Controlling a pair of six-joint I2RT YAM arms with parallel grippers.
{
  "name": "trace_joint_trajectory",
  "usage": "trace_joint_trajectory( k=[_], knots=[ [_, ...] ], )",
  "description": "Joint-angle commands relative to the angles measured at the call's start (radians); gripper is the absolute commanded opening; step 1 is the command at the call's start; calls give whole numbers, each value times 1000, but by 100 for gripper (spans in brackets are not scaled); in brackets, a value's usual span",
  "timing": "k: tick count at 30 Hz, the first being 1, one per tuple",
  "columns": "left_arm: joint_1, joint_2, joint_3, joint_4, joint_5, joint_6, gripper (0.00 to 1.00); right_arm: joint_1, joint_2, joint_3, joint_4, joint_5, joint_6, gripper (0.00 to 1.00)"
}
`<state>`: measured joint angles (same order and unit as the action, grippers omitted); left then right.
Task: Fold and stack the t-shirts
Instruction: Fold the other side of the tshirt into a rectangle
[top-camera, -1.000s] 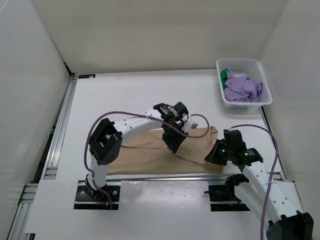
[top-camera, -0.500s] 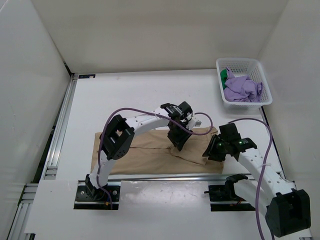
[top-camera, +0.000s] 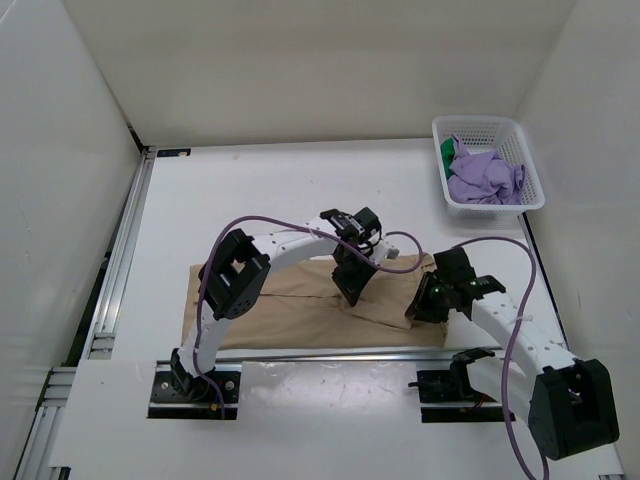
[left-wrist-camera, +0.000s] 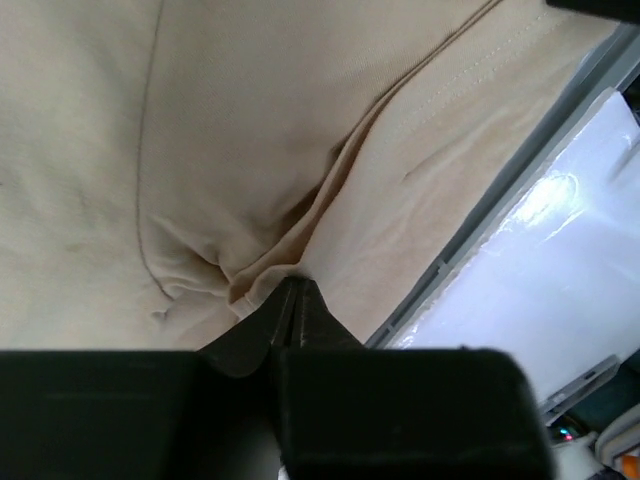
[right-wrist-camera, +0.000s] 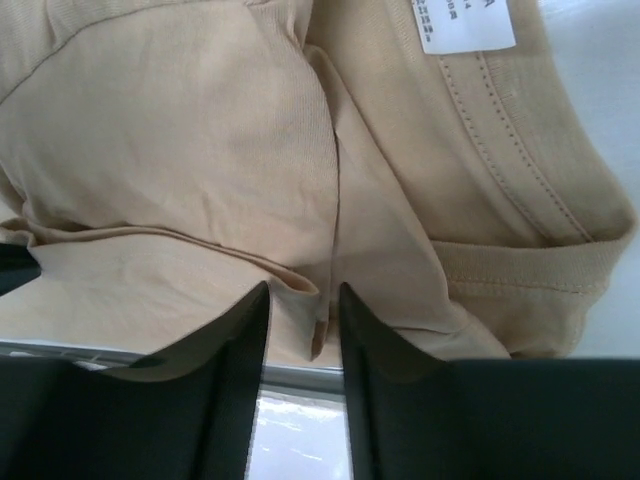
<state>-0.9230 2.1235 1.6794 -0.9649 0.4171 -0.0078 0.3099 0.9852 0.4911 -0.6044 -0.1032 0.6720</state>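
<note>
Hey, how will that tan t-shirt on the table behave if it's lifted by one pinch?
Likely floppy: the tan t-shirt puckers into soft folds where the left gripper pinches it. Probably light, being thin knit cloth. Lifted from one point, it would probably drape and drag rather than hold its shape.

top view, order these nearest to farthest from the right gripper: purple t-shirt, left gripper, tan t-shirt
1. tan t-shirt, directly under the right gripper, a fold between its jaws.
2. left gripper, to its left, pinching the same shirt.
3. purple t-shirt, in the white basket at the far right corner.
</note>
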Motion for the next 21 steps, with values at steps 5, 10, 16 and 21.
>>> trace_joint_trajectory(
  k=[5, 10, 16, 21],
  knots=[
    [-4, -48, -17, -12, 55, 8, 11, 3, -2, -37, 97, -58, 9, 16],
    [-4, -82, -66, -21, 65, 8, 11, 3, -85, -48, 49, -58, 9, 0],
    [-16, -128, -113, -32, 84, 8, 11, 3, -239, -100, -17, -116, 18, 0],
    [-37, -139, -142, -63, 61, 8, 11, 12, -299, -186, -17, -145, 37, 0]
  ],
)
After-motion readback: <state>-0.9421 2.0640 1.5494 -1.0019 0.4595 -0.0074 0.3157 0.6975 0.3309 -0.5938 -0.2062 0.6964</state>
